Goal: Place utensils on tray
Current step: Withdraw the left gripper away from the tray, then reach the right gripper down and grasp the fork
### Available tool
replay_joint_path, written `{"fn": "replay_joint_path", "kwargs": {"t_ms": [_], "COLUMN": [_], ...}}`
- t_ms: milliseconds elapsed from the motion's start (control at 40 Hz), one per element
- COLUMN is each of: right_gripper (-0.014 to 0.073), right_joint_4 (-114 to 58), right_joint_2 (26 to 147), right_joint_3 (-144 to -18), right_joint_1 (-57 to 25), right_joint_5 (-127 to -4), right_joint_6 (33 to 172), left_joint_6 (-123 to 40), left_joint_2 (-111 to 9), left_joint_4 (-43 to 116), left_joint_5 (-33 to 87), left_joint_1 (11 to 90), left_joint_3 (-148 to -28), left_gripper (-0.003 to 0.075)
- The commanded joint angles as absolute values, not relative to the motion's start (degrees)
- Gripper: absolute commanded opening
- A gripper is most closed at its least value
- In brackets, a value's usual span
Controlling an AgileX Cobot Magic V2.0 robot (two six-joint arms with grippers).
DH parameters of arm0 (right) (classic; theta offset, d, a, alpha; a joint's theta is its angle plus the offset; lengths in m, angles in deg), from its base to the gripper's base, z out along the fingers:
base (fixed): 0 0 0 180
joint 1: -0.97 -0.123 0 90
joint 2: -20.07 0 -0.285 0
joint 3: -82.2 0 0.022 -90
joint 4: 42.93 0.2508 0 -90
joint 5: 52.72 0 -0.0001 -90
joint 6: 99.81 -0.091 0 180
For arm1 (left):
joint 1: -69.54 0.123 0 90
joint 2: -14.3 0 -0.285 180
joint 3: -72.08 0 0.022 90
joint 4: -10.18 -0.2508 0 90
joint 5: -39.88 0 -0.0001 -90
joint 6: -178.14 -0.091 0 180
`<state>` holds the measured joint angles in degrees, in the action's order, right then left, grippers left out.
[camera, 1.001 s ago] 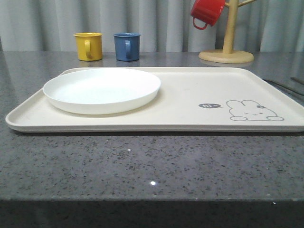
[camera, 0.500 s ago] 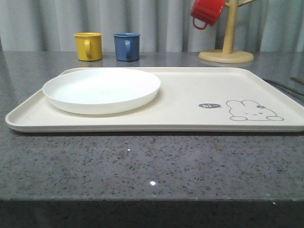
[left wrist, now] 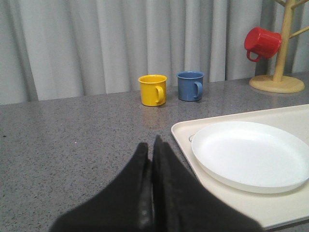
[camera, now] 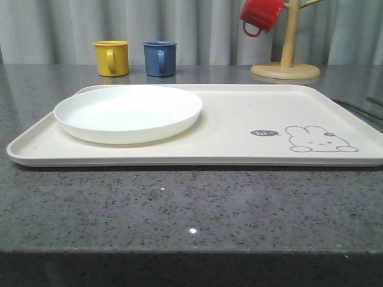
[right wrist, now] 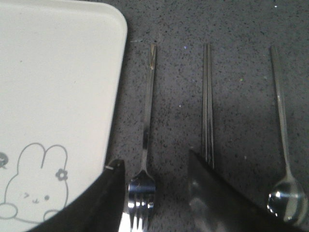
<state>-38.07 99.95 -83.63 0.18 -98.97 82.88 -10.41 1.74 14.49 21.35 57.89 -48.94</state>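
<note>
The cream tray [camera: 239, 156] with a rabbit drawing lies on the grey counter, and the white plate [camera: 128, 112] rests on its left half. Just off the tray's right edge, the fork [right wrist: 146, 121], chopsticks [right wrist: 208, 101] and spoon [right wrist: 282, 125] lie side by side on the counter. My right gripper [right wrist: 154, 166] hangs open over the fork's head, with one finger over the tray's edge [right wrist: 113, 121] and the other beside the chopsticks. My left gripper [left wrist: 152, 150] is shut and empty, held back in front of the tray.
A yellow mug [camera: 111, 57] and a blue mug [camera: 160, 58] stand behind the tray. At the back right, a red mug [camera: 261, 14] hangs on a wooden mug tree [camera: 286, 69]. Thin metal handles [camera: 359, 109] show right of the tray.
</note>
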Motion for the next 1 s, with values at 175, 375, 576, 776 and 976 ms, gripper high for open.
{"fn": "replay_joint_path", "kwargs": {"t_ms": [175, 375, 576, 776, 976], "right_gripper": [0.0329, 0.0329, 0.0329, 0.0328, 0.0282], "right_joint_4": [-38.6, -38.6, -38.6, -38.6, -38.6], "right_joint_2": [111.5, 115.8, 118.4, 120.0, 121.3], "right_joint_3": [-92.1, -92.2, -92.2, -92.2, -92.2], "right_joint_1": [-1.1, -1.6, -1.6, -1.6, -1.6], "right_joint_5": [-99.3, -99.2, -98.8, -98.3, -99.0], "right_joint_6": [83.8, 83.8, 83.8, 83.8, 83.8], "left_joint_6": [-9.9, -9.9, -9.9, -9.9, -9.9], "left_joint_2": [1.1, 1.1, 1.1, 1.1, 1.1], "left_joint_4": [15.3, 15.3, 15.3, 15.3, 15.3], "left_joint_5": [26.1, 26.1, 26.1, 26.1, 26.1], "left_joint_1": [58.0, 58.0, 58.0, 58.0, 58.0], "left_joint_3": [-50.4, -50.4, -50.4, -50.4, -50.4], "left_gripper": [-0.0018, -0.0018, -0.0018, -0.0018, -0.0018]}}
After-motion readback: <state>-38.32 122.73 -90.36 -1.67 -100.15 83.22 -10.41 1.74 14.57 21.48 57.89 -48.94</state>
